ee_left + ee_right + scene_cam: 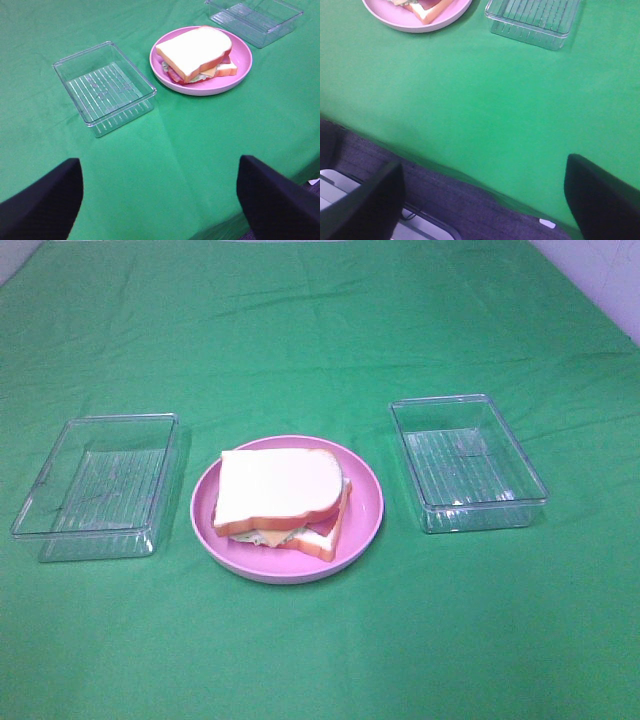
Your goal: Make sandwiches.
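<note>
A stacked sandwich (280, 498) lies on the round pink plate (365, 515) in the middle of the green cloth. White bread with an orange-brown crust tops it, and pale lettuce, yellow cheese and pink-red bacon show at its edge (197, 52). Neither arm appears in the high view. My left gripper (160, 200) is open over the cloth near the table's front edge, well short of the plate. My right gripper (482, 200) is open above the front edge of the table, with only a corner of the sandwich (427, 7) in its view. Both hold nothing.
An empty clear plastic tray (95, 485) sits left of the plate and another clear tray (468, 462) sits right of it. The green cloth (320, 650) covers the table. Beyond the front edge a dark floor and white objects (350, 200) show.
</note>
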